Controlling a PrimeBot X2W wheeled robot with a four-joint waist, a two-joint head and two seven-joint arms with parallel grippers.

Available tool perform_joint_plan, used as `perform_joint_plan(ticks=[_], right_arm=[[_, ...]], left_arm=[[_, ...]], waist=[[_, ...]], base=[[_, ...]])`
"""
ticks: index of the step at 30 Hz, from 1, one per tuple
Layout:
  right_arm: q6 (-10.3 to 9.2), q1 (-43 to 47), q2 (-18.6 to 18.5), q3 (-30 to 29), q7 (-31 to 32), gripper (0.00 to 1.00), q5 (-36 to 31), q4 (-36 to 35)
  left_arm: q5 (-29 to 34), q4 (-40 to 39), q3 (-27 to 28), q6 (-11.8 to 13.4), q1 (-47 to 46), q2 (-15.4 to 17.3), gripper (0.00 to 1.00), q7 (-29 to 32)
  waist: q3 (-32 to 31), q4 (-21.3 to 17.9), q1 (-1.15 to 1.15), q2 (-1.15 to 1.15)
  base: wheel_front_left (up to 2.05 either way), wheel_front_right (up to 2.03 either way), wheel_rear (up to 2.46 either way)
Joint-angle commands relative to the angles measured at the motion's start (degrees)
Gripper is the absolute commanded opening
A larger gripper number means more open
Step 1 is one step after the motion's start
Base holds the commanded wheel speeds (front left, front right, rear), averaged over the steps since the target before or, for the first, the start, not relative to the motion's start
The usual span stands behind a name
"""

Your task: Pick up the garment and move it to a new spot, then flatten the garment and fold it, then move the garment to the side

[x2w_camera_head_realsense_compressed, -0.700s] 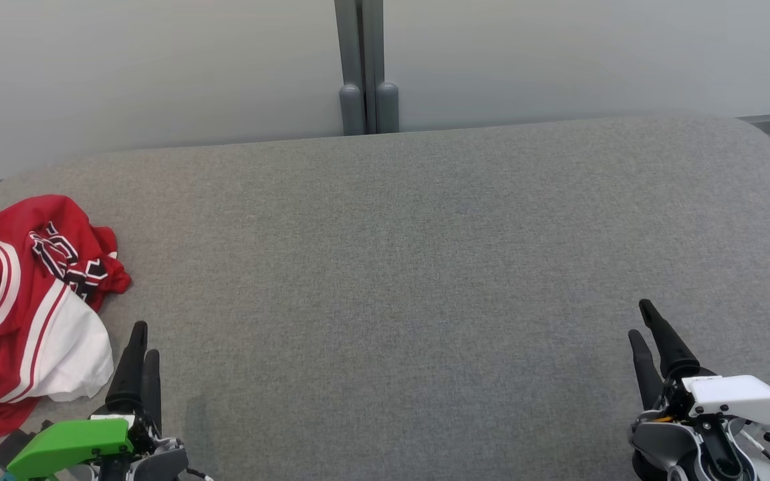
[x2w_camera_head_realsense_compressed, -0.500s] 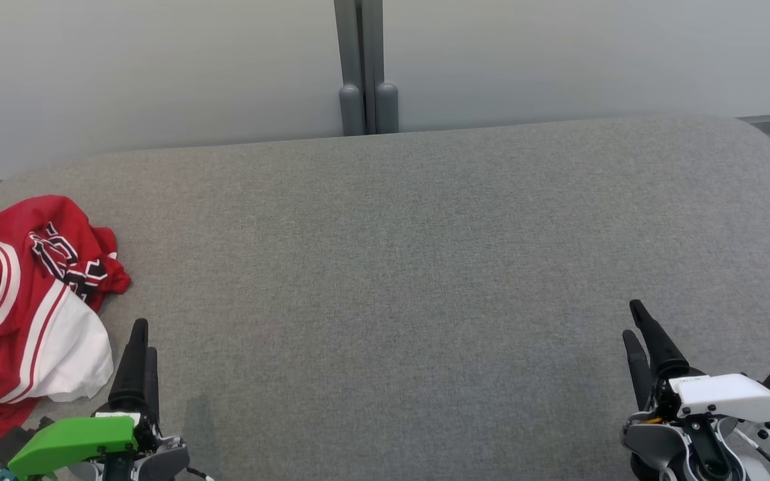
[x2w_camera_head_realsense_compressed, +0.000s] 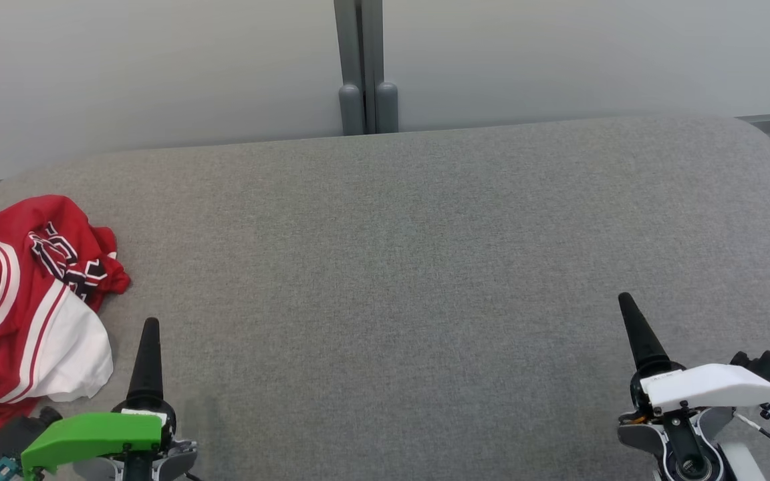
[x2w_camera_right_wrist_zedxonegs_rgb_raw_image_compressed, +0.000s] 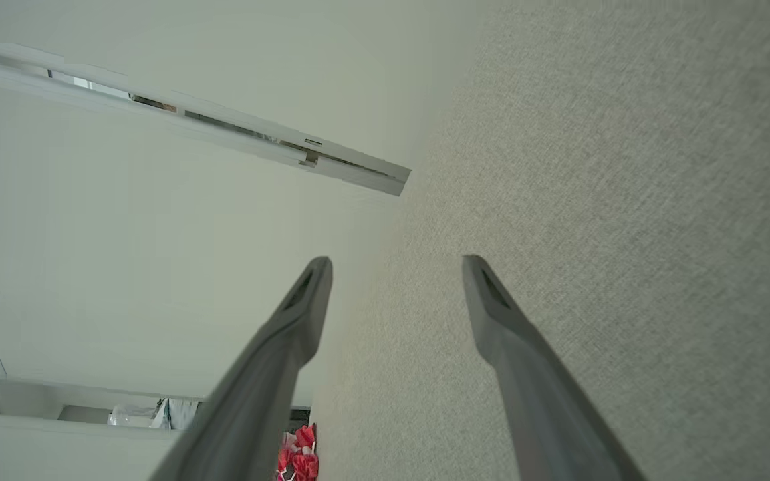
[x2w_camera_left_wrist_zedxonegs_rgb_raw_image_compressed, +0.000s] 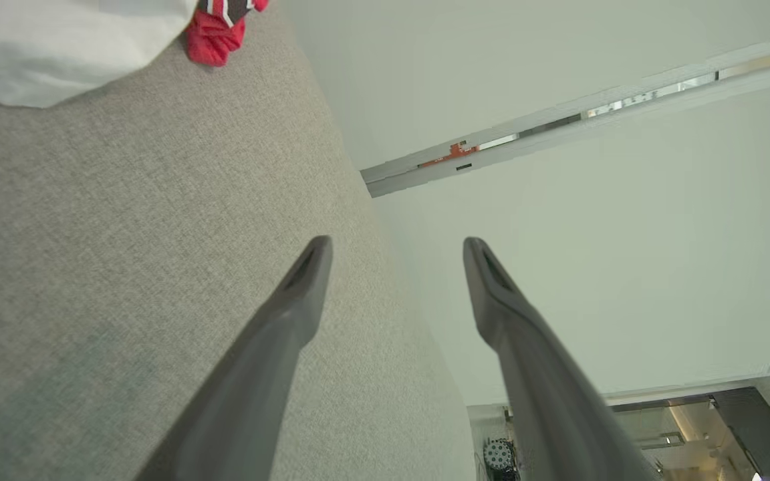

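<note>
The garment (x2w_camera_head_realsense_compressed: 21, 304), a red jersey with white stripes and dark lettering, lies crumpled at the left edge of the grey cushioned surface (x2w_camera_head_realsense_compressed: 392, 267). Just to its right, near the front edge, my left gripper (x2w_camera_head_realsense_compressed: 150, 331) points up the head view. In the left wrist view its fingers stand open (x2w_camera_left_wrist_zedxonegs_rgb_raw_image_compressed: 395, 250) with nothing between them, and a corner of the garment (x2w_camera_left_wrist_zedxonegs_rgb_raw_image_compressed: 57, 47) shows at the top left. At the front right my right gripper (x2w_camera_head_realsense_compressed: 627, 308) is far from the garment. Its fingers are open and empty in the right wrist view (x2w_camera_right_wrist_zedxonegs_rgb_raw_image_compressed: 395, 267).
A pale wall with a grey vertical post (x2w_camera_head_realsense_compressed: 365, 67) runs behind the cushioned surface. The cushion's rounded corners fall away at the far left and far right.
Both wrists have rolled, so each gripper's two fingers now line up as one in the head view. The right gripper has shifted slightly left. The garment has not moved.
</note>
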Motion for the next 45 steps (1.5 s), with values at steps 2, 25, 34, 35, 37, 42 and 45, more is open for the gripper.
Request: perform_joint_plan(ticks=[2,25,34,35,37,42,45], right_arm=[[0.01,-1.3,-0.3,0.5,-0.9,1.00,-4.3,-0.9],[0.02,-1.6,-0.4,2.3,-5.4,1.00,-29.6,-1.0],[0.02,-1.8,-0.5,3.5,-6.9,1.00,-37.5,-1.1],[0.02,-1.8,-0.5,3.6,-7.1,1.00,-38.4,-1.2],[0.02,-1.8,-0.5,3.8,-7.4,1.00,-40.0,-1.3],[0.02,-1.7,-0.5,4.4,-7.9,1.00,-43.3,-1.5],[0.02,-1.7,-0.5,4.8,-8.3,1.00,-45.2,-1.6]], left_arm=[[4.5,-1.5,-0.6,0.6,0.0,0.4,1.00,-1.0],[30.8,-3.6,-3.8,2.3,1.6,0.6,1.00,-5.5],[38.4,-3.8,-4.6,2.4,1.7,0.6,1.00,-7.0],[39.3,-3.8,-4.7,2.4,1.7,0.6,1.00,-7.2],[40.8,-3.9,-4.9,2.5,1.7,0.6,1.00,-7.5],[44.2,-4.2,-5.2,2.5,2.0,0.6,1.00,-8.3],[46.3,-4.4,-5.4,2.4,2.3,0.7,1.00,-8.7]], waist=[[0.0,0.0,0.00,0.00],[0.1,0.0,0.00,0.00],[0.1,0.0,0.00,0.00],[0.0,0.1,0.00,0.00],[0.0,0.1,0.00,0.00],[-0.2,0.1,0.00,0.00],[-0.2,0.1,0.00,0.00]], base=[[0.00,0.00,0.00],[0.00,0.00,0.00],[0.00,0.00,0.00],[0.00,0.00,0.00],[0.00,0.00,0.00],[0.00,0.00,0.00],[0.00,0.00,0.00]])
